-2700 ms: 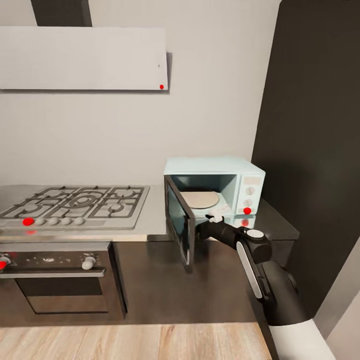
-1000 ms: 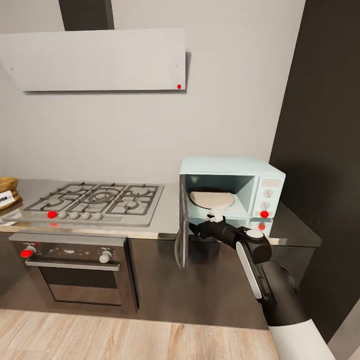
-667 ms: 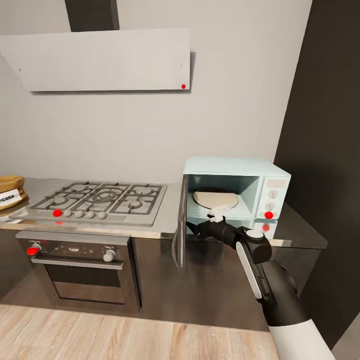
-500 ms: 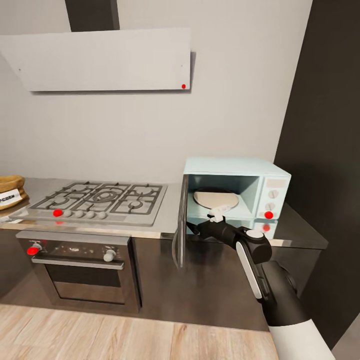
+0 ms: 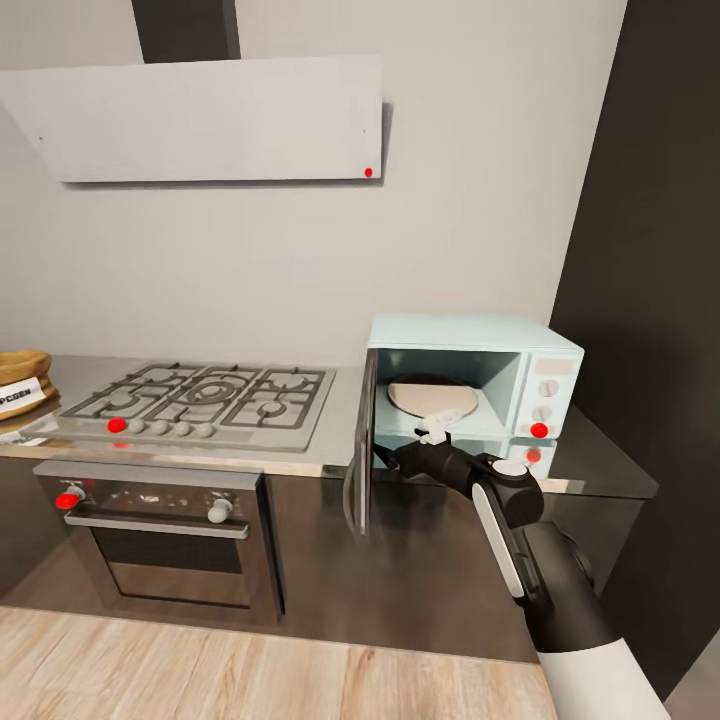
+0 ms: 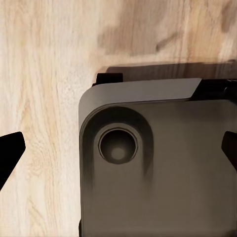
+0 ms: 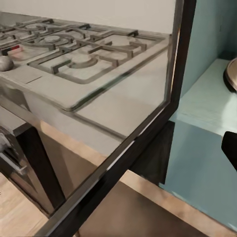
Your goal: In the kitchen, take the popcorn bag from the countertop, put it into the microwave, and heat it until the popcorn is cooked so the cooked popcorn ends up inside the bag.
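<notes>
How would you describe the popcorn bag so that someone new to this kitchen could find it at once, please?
Start at the gas hob set in the steel countertop and look along the counter away from the open microwave. At the far end, cut off by the picture's edge, sits the popcorn bag. It is the one tan, soft sack with a white label among grey steel and dark cabinets.

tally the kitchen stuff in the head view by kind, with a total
Appliances: 4 — microwave, gas hob, built-in oven, extractor hood.
Popcorn bags: 1 — popcorn bag, at the left end of the countertop.
Turntable plates: 1 — turntable plate, inside the open microwave.
Total: 6.
</notes>
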Available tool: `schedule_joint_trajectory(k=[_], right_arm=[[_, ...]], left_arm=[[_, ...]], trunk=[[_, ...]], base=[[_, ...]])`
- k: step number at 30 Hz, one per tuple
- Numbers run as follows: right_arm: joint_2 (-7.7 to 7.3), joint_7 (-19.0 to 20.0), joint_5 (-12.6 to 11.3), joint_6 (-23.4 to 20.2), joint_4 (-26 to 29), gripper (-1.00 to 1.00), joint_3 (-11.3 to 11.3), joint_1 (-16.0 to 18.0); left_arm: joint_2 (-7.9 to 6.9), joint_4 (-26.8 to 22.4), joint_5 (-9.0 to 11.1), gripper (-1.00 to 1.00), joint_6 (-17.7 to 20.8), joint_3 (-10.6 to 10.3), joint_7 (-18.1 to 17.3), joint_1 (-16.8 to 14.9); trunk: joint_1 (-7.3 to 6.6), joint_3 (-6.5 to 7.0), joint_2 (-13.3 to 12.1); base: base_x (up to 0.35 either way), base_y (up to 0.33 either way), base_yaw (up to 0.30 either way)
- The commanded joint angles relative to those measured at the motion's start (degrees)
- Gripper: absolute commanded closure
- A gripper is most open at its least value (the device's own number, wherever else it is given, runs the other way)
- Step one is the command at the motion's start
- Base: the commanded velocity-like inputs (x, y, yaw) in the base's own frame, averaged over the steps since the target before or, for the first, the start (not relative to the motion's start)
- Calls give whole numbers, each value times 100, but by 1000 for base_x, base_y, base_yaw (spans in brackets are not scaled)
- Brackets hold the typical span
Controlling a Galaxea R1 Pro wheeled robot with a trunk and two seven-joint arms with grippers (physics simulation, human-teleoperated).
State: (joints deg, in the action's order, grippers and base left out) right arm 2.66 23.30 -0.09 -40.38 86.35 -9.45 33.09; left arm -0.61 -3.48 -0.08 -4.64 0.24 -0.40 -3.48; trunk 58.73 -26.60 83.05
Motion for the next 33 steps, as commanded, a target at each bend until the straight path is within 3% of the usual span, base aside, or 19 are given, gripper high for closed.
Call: schedule_joint_trajectory(k=[1, 17, 19, 22, 26, 27, 28, 33], right_arm=[[0, 17, 0, -31, 5, -100, 5, 4], [-36, 12, -1, 2, 6, -100, 38, 4], [-89, 30, -7, 27, 8, -100, 182, 4], [-189, 83, -37, 38, 0, -100, 635, -25], [-203, 101, -51, 84, 24, -100, 757, -189], [-204, 111, -51, 91, 56, -100, 762, -253], [-201, 135, -52, 154, 171, -100, 759, -546], [-204, 98, 4, 1452, 184, -100, 760, -2002]], left_arm=[[-1, 5, -1, -100, -24, 2, -4, -4], [-1, 5, -13, -100, -25, -4, -4, -4], [-1, 5, -17, -100, -26, -6, -4, -4], [-1, 5, -18, -100, -24, -13, -4, -4], [-1, 5, -14, -100, -25, -4, -4, -4], [-1, 5, -13, -100, -24, -2, -4, -4], [-1, 5, -11, -100, -24, 1, -4, -4], [-1, -2, -1, -100, -28, 6, -4, -4]], trunk=[[0, -6, 3], [0, -6, 3], [0, -6, 3], [0, -6, 3], [0, -6, 3], [0, -6, 3], [0, -6, 3], [0, -6, 3]], base=[[0, 0, 0], [-7, -55, 0], [-172, -215, 0], [-237, -248, 0], [-277, -233, 0], [-301, -196, 0], [-319, -161, 0], [-317, -113, 0]])
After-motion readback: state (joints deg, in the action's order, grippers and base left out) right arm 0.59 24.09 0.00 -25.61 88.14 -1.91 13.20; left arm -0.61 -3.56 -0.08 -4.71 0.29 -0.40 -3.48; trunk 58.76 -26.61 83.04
